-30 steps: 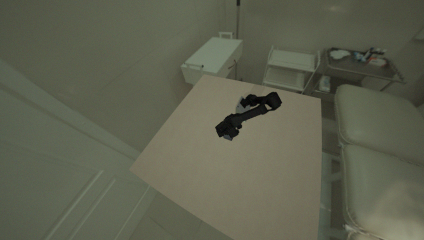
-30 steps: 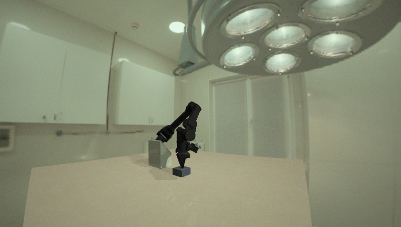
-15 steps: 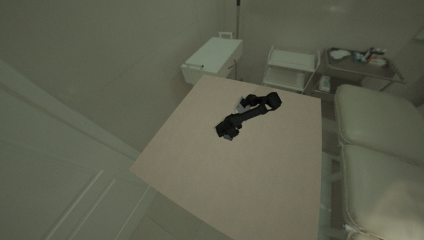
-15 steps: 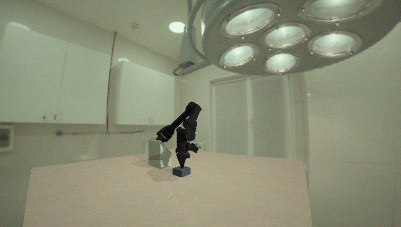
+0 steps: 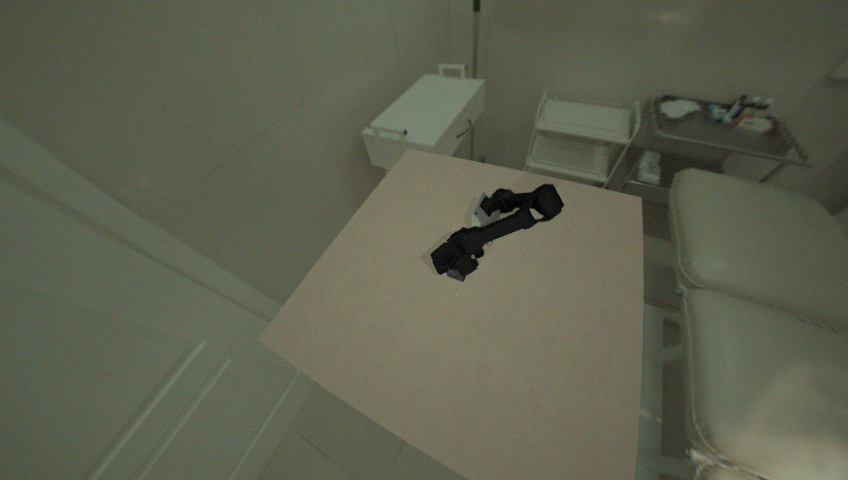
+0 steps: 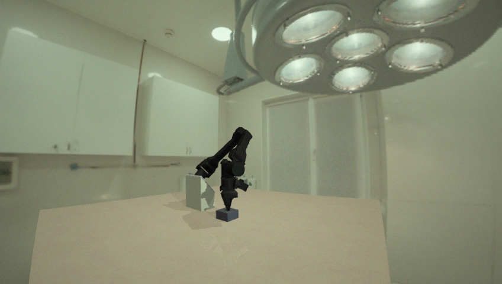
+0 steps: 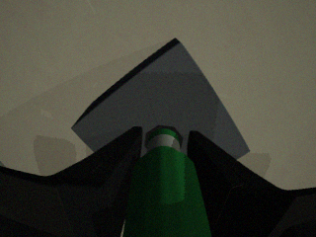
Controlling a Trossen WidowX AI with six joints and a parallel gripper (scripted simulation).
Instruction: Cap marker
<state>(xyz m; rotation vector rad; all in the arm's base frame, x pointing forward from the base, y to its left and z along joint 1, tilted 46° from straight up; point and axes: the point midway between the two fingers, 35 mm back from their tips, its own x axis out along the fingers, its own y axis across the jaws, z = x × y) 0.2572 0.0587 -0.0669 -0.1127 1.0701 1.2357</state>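
The holder block (image 5: 457, 275) (image 6: 225, 215) (image 7: 163, 94) is a low blue-grey box on the table. My gripper (image 6: 228, 209) (image 7: 165, 136) points down just above it, shut on the green cap (image 7: 165, 183), with a dark finger on each side. The cap is upright and in line with the marker. Below its lower edge a short grey-white band of the marker (image 7: 164, 141) shows, then a bit of green inside a dark ring at the block. Whether the cap is fully seated cannot be told. The top view hides the cap and marker behind the arm.
The pale table (image 5: 511, 333) (image 6: 141, 242) carries everything. A whitish wedge-shaped stand (image 6: 193, 191) (image 5: 480, 215) is at the arm's base end, behind and left of the holder in the exterior view. Shadows of the arm fall on the table and the holder.
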